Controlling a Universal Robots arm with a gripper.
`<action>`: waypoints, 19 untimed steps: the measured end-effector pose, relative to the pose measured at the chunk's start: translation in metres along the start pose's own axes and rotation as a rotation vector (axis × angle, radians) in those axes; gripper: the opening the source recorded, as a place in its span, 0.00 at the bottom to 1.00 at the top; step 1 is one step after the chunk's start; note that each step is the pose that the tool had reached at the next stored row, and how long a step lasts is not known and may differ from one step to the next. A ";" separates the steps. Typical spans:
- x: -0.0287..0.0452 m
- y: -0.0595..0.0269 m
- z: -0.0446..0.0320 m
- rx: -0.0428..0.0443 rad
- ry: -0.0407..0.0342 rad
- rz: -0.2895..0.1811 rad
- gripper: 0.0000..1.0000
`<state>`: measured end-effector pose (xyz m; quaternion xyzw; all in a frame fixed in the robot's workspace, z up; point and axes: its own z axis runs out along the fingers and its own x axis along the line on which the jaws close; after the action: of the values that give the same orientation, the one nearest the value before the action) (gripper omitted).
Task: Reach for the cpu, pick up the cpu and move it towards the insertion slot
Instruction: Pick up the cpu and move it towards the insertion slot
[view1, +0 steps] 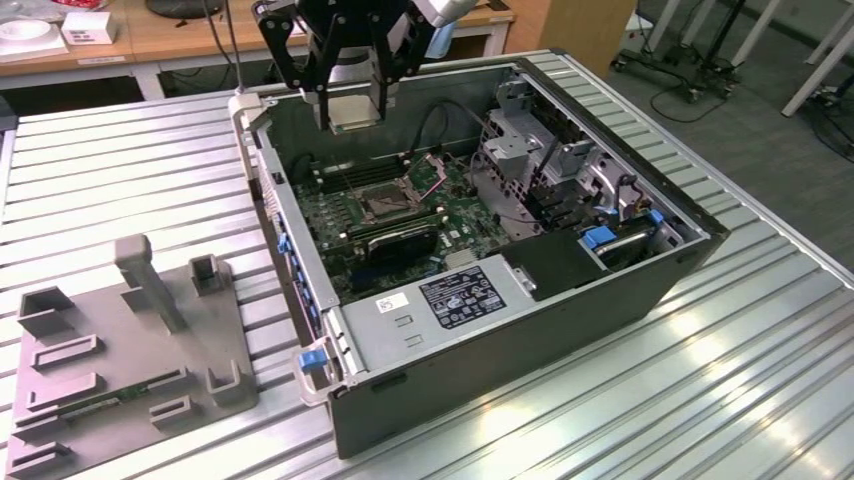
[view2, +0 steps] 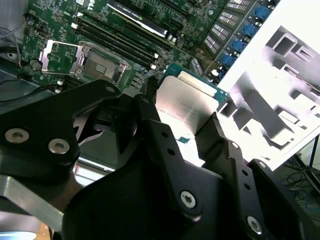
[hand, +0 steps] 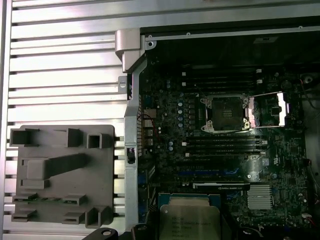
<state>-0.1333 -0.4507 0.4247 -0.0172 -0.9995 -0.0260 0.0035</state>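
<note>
Cpu (view1: 352, 111) with its pale silvery top hangs in the air above the open computer case (view1: 561, 300), up over the case's far wall in the exterior view and well apart from the boards below; in the second wrist view (view2: 186, 107) its green edge shows along one side, and in the first wrist view (hand: 190, 222) its flat top lies at the frame's edge. The gripper (view1: 352, 100) is clenched on the cpu, its black jaws drawn in against two opposite edges of the chip and parted no wider than the chip itself. Inside the case lies the green motherboard (view1: 334, 215), and on it the insertion slot (view1: 380, 204), a square socket with a dark centre and silver frame, lidless and bare; the first wrist view (hand: 223, 113) shows its metal cover swung open to one side, with long black memory slots (hand: 225, 145) beside it. The case also holds a grey power supply (view1: 441, 300) and drive bays (view1: 534, 150). On the ribbed metal worktop (view1: 107, 160), to the exterior view's left of the case, rests a grey plastic tray (view1: 127, 350) with a green memory stick (view1: 114, 396) lying in it.
</note>
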 end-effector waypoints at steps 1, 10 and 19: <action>0.0000 0.0000 0.0000 0.0000 -0.0001 0.000 0.55; -0.0131 0.0022 0.0016 0.0000 0.0000 0.000 0.55; -0.0256 0.0118 0.0038 0.0000 0.0000 0.000 0.55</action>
<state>-0.1073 -0.4396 0.4214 -0.0172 -0.9995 -0.0260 0.0034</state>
